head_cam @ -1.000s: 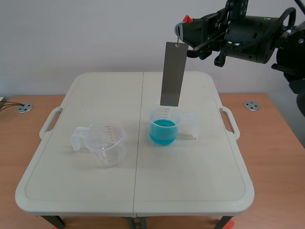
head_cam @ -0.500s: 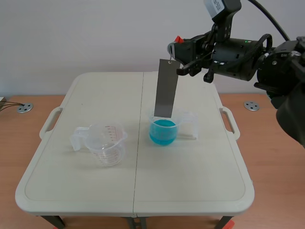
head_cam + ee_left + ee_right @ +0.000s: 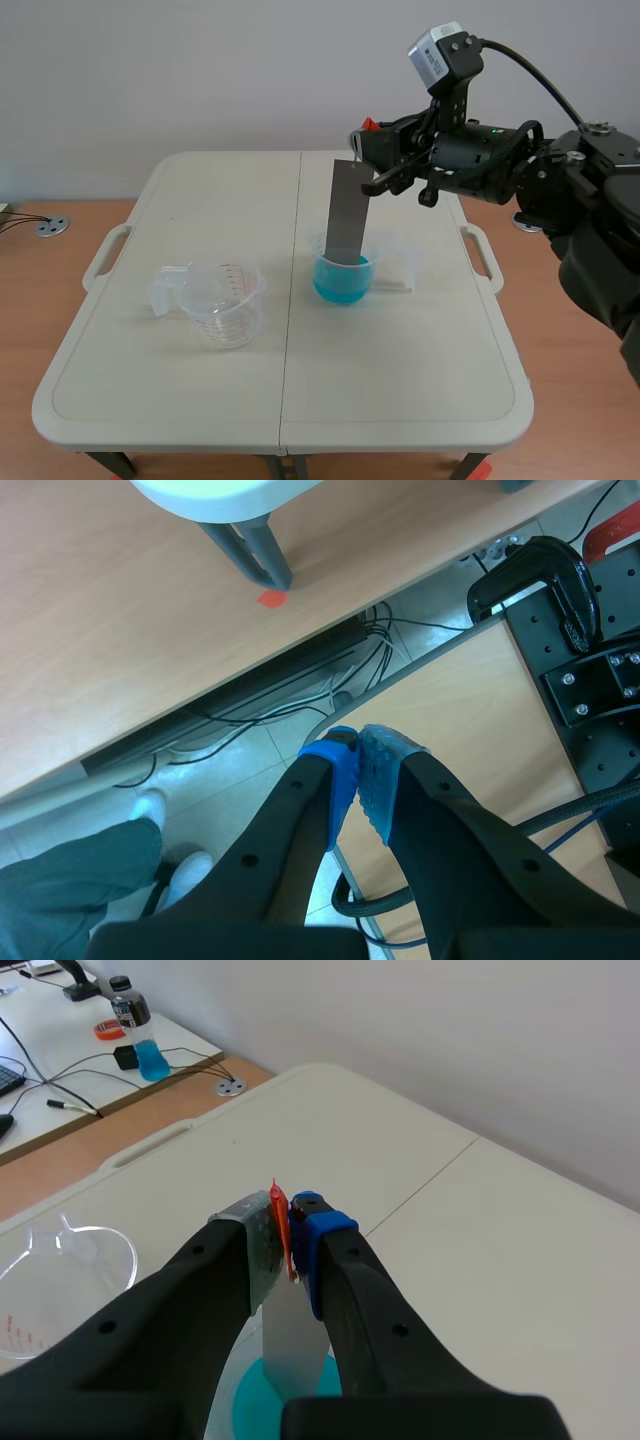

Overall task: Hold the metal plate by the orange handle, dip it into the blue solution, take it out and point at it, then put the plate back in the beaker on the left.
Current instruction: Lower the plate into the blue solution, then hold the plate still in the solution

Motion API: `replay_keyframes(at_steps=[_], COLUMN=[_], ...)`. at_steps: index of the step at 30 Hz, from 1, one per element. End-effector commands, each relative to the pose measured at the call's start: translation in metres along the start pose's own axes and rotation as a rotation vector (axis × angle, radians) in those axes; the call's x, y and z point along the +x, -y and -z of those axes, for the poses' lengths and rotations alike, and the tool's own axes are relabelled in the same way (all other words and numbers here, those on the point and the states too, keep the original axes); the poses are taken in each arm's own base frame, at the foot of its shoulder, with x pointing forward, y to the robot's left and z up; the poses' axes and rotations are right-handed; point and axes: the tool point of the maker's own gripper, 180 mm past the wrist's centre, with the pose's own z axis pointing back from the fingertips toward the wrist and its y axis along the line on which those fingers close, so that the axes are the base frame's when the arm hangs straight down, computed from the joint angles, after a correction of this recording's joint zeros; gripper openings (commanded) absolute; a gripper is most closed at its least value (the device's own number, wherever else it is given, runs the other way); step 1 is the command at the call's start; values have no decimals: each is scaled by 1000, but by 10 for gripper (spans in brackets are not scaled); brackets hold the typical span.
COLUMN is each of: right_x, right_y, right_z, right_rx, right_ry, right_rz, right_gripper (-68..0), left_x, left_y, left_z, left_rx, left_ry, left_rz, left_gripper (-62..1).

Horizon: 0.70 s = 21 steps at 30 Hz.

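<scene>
A: Tabletop (image 3: 400, 380), white: metal plate (image 3: 348, 215), status?

B: Orange handle (image 3: 279, 1220) clamped in right gripper (image 3: 288, 1240); lower edge at blue solution (image 3: 342, 277). Left gripper (image 3: 357, 770) closed, empty. Outstanding: lift, pointing, return to clear beaker (image 3: 225, 300), 9 o'clock of solution.

Nothing can be read in full. The clear measuring cup (image 3: 222, 300) on the left of the table (image 3: 400, 380) has red scale lines and figures on its wall. They are too small to make out in the scene view and only partly visible in the right wrist view. The white camera (image 3: 445, 52) raised over the table's far right side bears a small dark-printed sticker, which is illegible.
</scene>
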Motion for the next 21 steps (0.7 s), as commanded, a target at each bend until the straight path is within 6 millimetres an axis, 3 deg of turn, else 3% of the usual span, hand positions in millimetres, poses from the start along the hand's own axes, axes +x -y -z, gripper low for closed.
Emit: replay_keyframes(at_steps=[1,13,21], right_x=[16,-16,-21], right_y=[0,-6,-6], right_z=[5,13,13], right_rx=[6,10,9], right_ry=[49,-10,-21], right_rz=[-21,-21,-15], right_gripper=[-661,-661,-661], left_x=[5,5,5], left_y=[1,1,1], left_z=[1,1,1], left_rx=[-4,-4,-4], left_ry=[18,18,18], left_rz=[1,1,1], left_gripper=[-594,-594,-594])
